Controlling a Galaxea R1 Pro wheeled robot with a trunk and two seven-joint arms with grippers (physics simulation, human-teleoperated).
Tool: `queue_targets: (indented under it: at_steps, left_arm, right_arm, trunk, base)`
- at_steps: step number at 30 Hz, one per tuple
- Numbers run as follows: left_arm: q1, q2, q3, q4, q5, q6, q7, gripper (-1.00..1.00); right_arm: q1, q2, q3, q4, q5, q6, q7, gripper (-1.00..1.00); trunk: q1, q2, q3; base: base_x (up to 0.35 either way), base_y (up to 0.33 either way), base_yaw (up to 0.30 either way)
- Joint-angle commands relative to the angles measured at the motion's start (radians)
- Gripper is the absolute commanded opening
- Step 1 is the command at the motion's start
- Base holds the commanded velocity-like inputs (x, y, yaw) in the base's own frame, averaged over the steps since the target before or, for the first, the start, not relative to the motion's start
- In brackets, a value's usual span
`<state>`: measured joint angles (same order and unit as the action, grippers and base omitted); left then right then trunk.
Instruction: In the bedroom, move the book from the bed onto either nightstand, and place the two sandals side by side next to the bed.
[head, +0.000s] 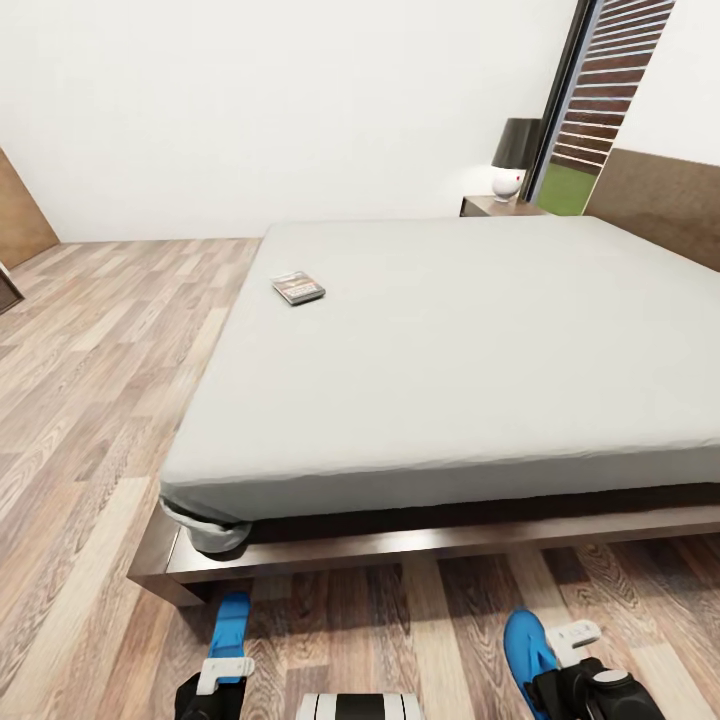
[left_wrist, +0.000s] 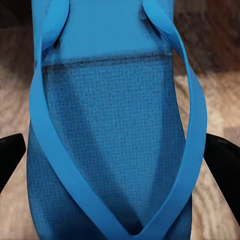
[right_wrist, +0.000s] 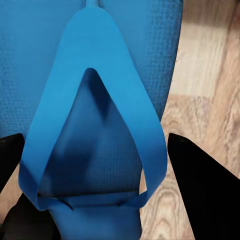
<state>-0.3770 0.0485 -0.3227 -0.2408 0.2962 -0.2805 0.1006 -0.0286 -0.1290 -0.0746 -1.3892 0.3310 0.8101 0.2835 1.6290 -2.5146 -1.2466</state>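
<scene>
The bed (head: 450, 340) fills the middle of the head view, its grey mattress bare except for the book (head: 298, 288), which lies flat toward ten o'clock near the mattress's left edge. A nightstand (head: 497, 207) with a lamp (head: 514, 155) stands past the bed at one o'clock, beside the window (head: 585, 110). Above the plank floor (head: 90, 400) at the bed's foot, one blue sandal (head: 230, 622) is held at seven o'clock in the left pincer (head: 224, 672), the other sandal (head: 527, 647) at five o'clock in the right pincer (head: 572, 645). In the wrist views each pincer's dark fingers (left_wrist: 11, 155) (right_wrist: 200, 180) stand apart on either side of a sandal (left_wrist: 117, 135) (right_wrist: 92, 115).
</scene>
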Motion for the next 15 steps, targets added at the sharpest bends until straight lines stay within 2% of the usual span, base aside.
queue_targets:
  at_steps: [1, 15]
  left_arm:
    - [0.000, 0.000, -0.009, 0.000, 0.007, -0.003, 0.005, -1.00]
    - [0.000, -0.003, -0.008, 0.000, 0.009, -0.003, 0.005, -1.00]
  right_arm:
    - [0.000, 0.001, 0.000, -0.002, 0.012, 0.003, 0.010, -1.00]
    - [-0.001, 0.005, 0.004, -0.002, 0.013, 0.004, 0.011, -1.00]
  trunk:
    - [0.000, 0.000, -0.001]
    - [0.000, 0.000, -0.001]
  base:
    - [0.000, 0.005, 0.000]
    - [0.028, 0.040, 0.000]
